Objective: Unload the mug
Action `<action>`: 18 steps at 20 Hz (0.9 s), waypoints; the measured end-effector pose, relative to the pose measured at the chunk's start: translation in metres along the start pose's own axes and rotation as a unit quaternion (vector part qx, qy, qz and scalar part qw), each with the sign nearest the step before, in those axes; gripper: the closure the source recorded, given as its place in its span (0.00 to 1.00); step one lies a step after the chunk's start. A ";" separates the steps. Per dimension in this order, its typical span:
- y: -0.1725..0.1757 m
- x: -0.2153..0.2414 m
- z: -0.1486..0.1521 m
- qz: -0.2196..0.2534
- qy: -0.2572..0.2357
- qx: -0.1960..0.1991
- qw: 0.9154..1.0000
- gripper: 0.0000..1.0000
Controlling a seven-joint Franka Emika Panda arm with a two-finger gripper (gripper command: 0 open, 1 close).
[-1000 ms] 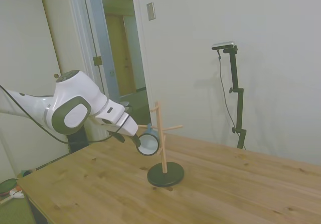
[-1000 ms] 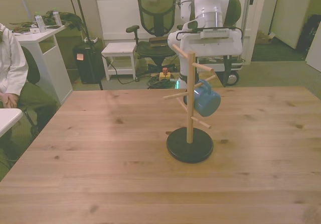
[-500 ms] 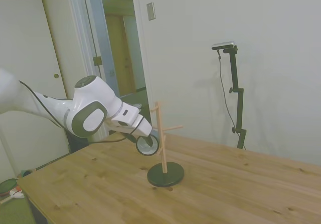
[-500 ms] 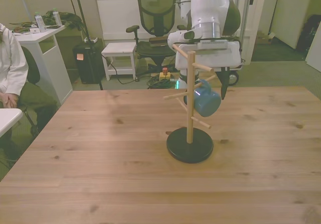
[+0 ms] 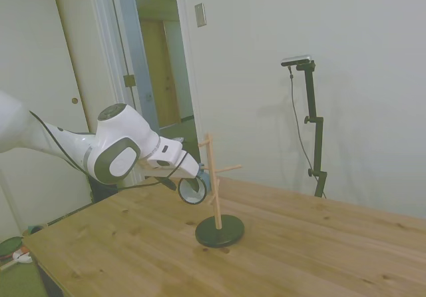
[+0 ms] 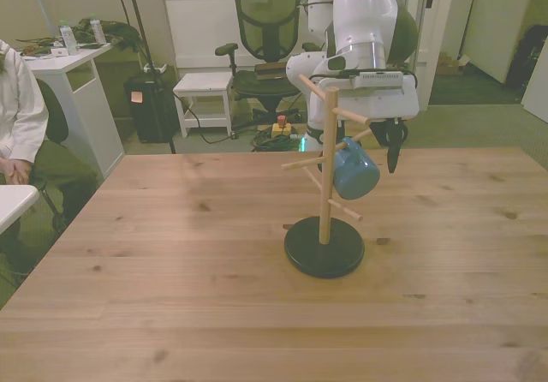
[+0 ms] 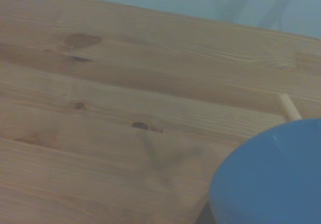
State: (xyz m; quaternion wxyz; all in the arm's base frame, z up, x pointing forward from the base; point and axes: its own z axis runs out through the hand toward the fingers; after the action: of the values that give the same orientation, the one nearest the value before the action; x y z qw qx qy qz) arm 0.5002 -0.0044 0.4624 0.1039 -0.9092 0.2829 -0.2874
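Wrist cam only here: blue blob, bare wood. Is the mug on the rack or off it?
Observer: On it. The mug hangs from a peg of the wooden stand, above the table.
Operator: Where's the claw?
Observer: In the side view the claw is right at the mug, on the side away from the stand's post. I can't tell if it's touching.
Operator: Anyone nearby?
Observer: A person sits at the front view's left edge, well away from the stand.

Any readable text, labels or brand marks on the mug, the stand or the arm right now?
None can be read.
mug: plain blue, no print visible.
peg stand: bare wood, black base, no label.
Bottles on the background desk: any labels are too small to read.
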 end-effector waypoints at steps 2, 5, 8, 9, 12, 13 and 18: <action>0.001 -0.002 0.001 -0.008 -0.002 -0.001 1.000 1.00; 0.002 -0.005 0.002 -0.014 -0.004 -0.001 1.000 1.00; 0.003 -0.007 0.002 -0.017 -0.004 0.000 1.000 1.00; 0.003 -0.007 0.002 -0.018 -0.004 0.000 1.000 1.00; 0.005 -0.007 0.002 -0.018 -0.005 0.001 1.000 1.00; 0.005 -0.007 0.002 -0.019 -0.005 0.001 1.000 1.00; 0.006 -0.007 0.001 -0.020 -0.005 0.001 1.000 1.00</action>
State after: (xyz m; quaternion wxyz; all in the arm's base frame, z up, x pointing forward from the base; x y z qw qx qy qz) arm 0.4933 -0.0049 0.4561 0.1008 -0.9159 0.2637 -0.2855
